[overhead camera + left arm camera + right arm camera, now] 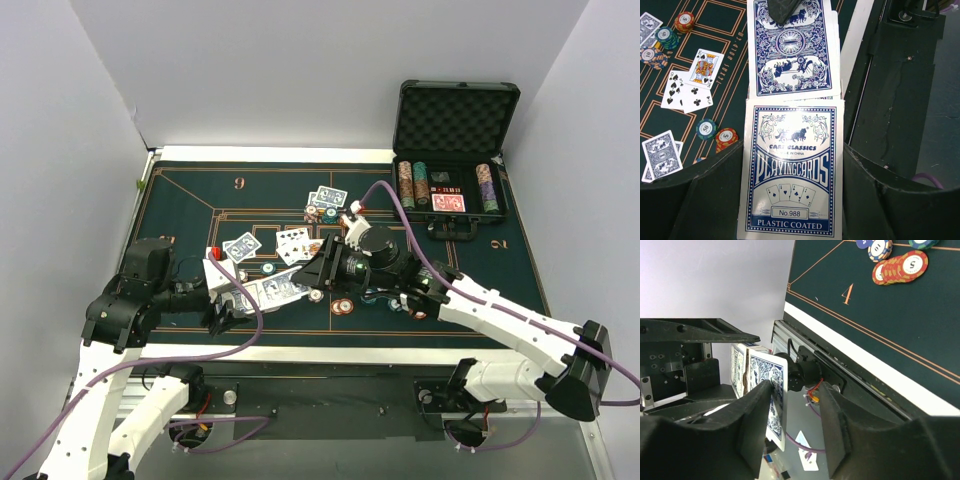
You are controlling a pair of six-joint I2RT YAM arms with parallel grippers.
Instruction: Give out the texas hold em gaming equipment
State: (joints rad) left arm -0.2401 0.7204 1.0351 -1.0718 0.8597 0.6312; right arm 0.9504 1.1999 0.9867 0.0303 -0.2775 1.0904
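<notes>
Drawing a single card is the step I judge to be in hand. The green table fills the overhead view, with the black case open at its 2 o'clock corner. At about 8 o'clock from the table's centre, the left gripper is pressed against both long sides of the card box. The right gripper meets it from 3 o'clock. Its jaws are spread, and the blue-backed card lies against one finger with a gap to the other. Dealt cards lie around the centre, and chips sit in small stacks at 6 and 12 o'clock.

To do this well, I would close on that one card only. I would then pull straight along the box's long axis while the left grip stays firm.

The overhead view hides the contact under the right wrist. The left wrist view shows the card jutting from the box at 12 o'clock, with a dark fingertip on its far end. Only the right wrist view shows the jaw gap edge-on, and further blue edges just behind the card. From those I judge a double draw to be the risk.
</notes>
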